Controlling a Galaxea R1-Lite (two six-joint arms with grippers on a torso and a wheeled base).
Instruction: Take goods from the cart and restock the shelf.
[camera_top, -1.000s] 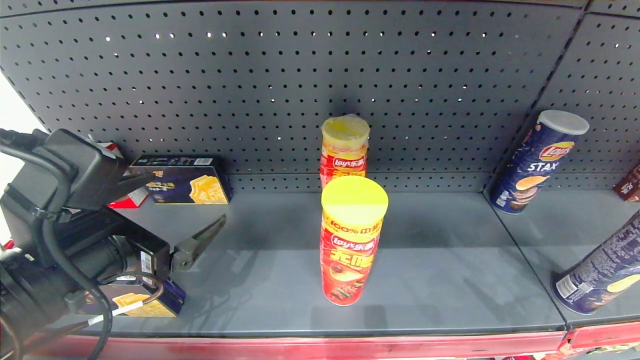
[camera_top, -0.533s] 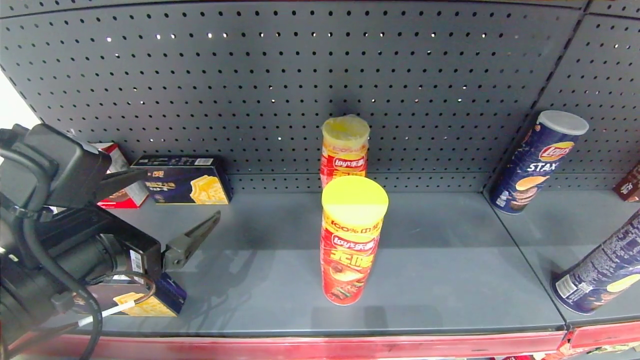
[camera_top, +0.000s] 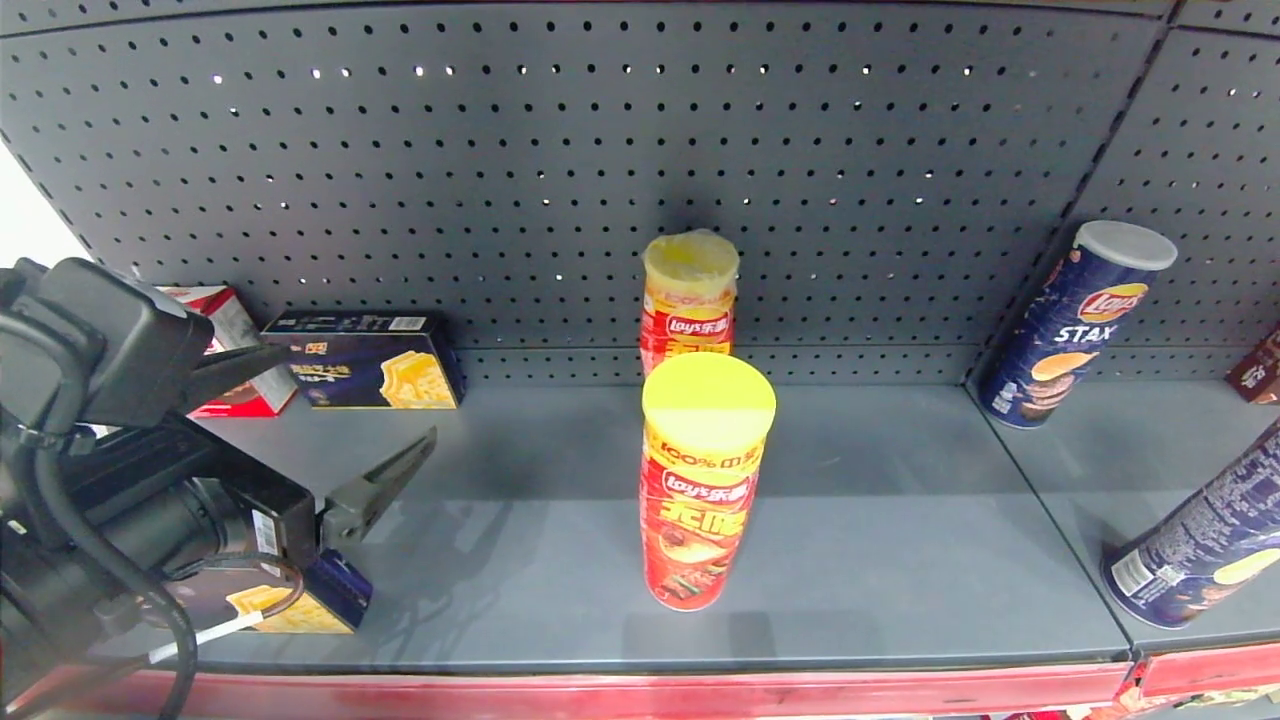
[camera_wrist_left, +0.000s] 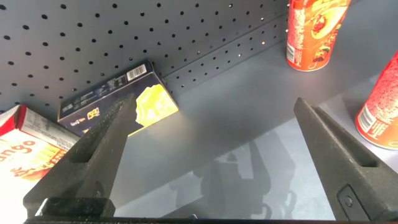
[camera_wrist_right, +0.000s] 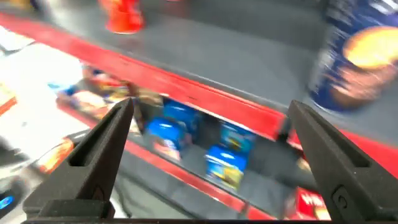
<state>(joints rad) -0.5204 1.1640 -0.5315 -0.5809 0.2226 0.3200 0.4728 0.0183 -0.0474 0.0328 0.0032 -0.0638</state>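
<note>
My left gripper (camera_top: 362, 392) hangs open and empty over the left part of the grey shelf (camera_top: 880, 540). Just under its arm, at the shelf's front left, a dark blue cracker box (camera_top: 300, 603) lies flat, partly hidden by the arm. In the left wrist view the gripper (camera_wrist_left: 214, 102) points toward a second dark blue box (camera_wrist_left: 115, 99) at the back wall. My right gripper (camera_wrist_right: 211, 106) is open and empty in front of the shelf's red front edge (camera_wrist_right: 205, 93).
Two red chip cans stand mid-shelf, one in front (camera_top: 705, 480) and one behind (camera_top: 690, 300). A red box (camera_top: 225, 350) sits at the far left. Blue cans (camera_top: 1075, 320) (camera_top: 1200, 545) stand in the right bay. Blue packs (camera_wrist_right: 227, 152) stand on the shelf below.
My left gripper has barely moved, still open. The boxes and cans have not moved.
</note>
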